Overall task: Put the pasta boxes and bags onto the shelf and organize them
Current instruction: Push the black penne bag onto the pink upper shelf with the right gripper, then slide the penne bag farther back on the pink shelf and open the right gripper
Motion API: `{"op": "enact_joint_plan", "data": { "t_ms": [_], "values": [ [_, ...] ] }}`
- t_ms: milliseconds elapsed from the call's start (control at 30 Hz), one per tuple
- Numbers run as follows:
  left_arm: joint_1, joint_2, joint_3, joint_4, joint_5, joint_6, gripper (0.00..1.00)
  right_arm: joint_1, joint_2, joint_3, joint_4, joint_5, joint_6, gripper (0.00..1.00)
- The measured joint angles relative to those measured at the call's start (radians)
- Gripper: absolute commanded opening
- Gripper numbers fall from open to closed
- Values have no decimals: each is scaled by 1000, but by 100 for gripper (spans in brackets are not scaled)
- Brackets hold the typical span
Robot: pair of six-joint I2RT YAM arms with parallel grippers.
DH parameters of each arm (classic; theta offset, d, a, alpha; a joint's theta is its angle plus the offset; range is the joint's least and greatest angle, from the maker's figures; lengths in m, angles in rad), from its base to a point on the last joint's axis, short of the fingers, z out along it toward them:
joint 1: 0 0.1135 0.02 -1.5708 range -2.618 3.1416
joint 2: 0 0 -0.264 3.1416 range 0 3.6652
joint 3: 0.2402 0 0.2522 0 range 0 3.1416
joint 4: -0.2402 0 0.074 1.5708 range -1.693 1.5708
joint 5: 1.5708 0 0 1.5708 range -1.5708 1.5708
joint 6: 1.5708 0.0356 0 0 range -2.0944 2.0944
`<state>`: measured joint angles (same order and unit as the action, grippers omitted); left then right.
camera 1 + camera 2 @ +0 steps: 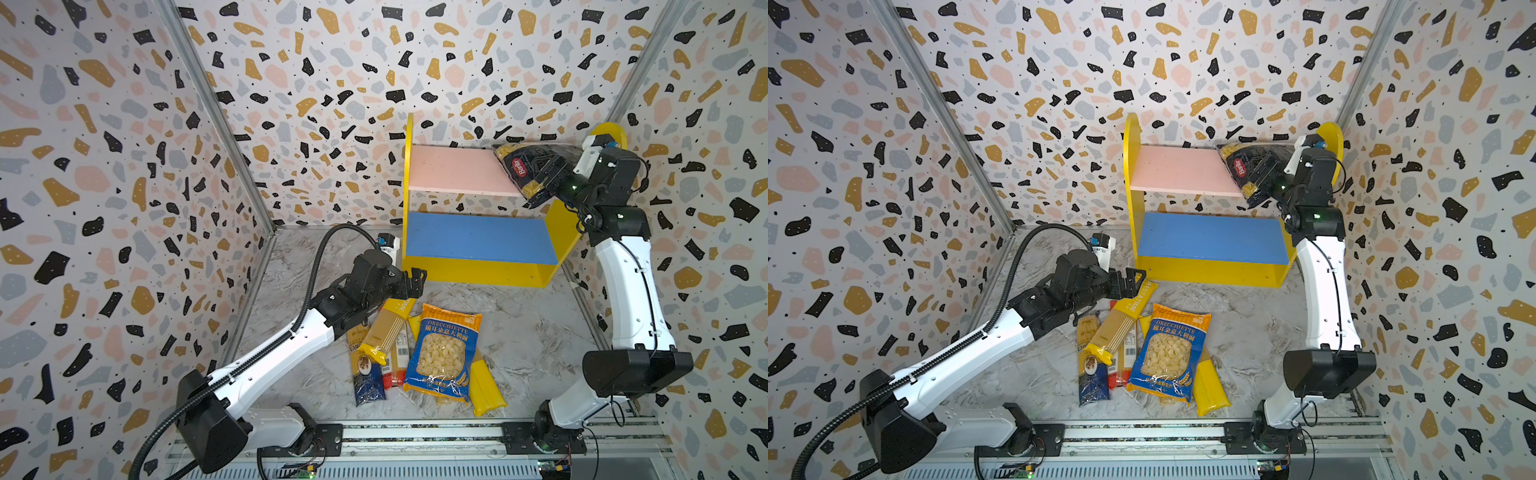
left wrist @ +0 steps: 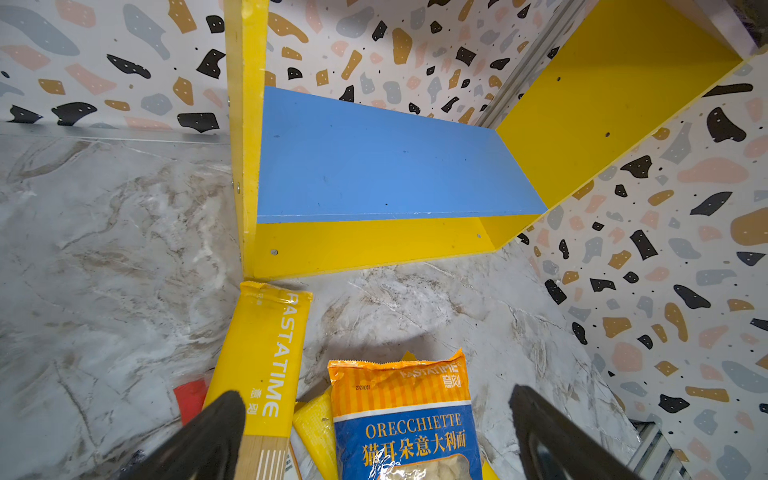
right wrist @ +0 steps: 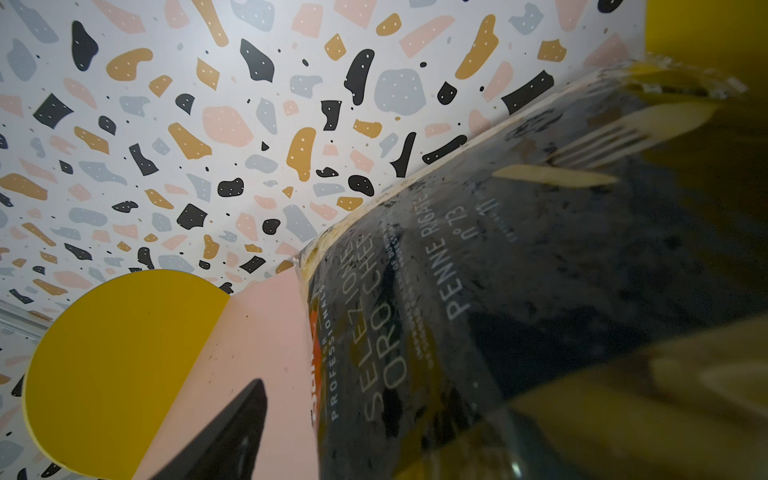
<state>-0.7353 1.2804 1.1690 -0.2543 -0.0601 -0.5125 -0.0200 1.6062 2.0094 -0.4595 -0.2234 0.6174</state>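
Note:
The shelf point(image 1: 478, 274) stands at the back with a pink upper board point(image 1: 453, 168) and a blue lower board point(image 1: 478, 237). A navy Barilla penne bag point(image 1: 521, 166) lies tilted on the pink board's right end. My right gripper point(image 1: 546, 176) is at it, open; in the right wrist view one finger point(image 3: 232, 428) stands apart from the bag point(image 3: 519, 270). On the floor lies a pile: an orecchiette bag point(image 1: 444, 353), a yellow spaghetti pack point(image 1: 388, 328), another yellow pack point(image 1: 486, 386), a blue-ended pack point(image 1: 368, 378) and a red one point(image 2: 189, 399). My left gripper point(image 1: 415, 282) hovers open above the pile's far end, holding nothing.
Terrazzo-patterned walls close in on the left, back and right; the shelf's right side stands close to the right wall. The marble floor point(image 1: 523, 332) shows bare to the right of the pile. A metal rail point(image 1: 415, 436) carrying both arm bases runs along the front.

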Motion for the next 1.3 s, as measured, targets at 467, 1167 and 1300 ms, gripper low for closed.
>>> {"op": "enact_joint_plan", "data": {
  "t_ms": [467, 1167, 1300],
  "values": [
    [0, -79, -44, 8, -2, 0, 100, 22, -71, -46, -13, 60, 2, 48],
    [0, -90, -52, 4, -31, 5, 100, 42, -11, -45, 28, 74, -11, 45],
    [0, -90, -52, 4, -31, 5, 100, 42, 12, -45, 42, 67, -14, 47]
  ]
}}
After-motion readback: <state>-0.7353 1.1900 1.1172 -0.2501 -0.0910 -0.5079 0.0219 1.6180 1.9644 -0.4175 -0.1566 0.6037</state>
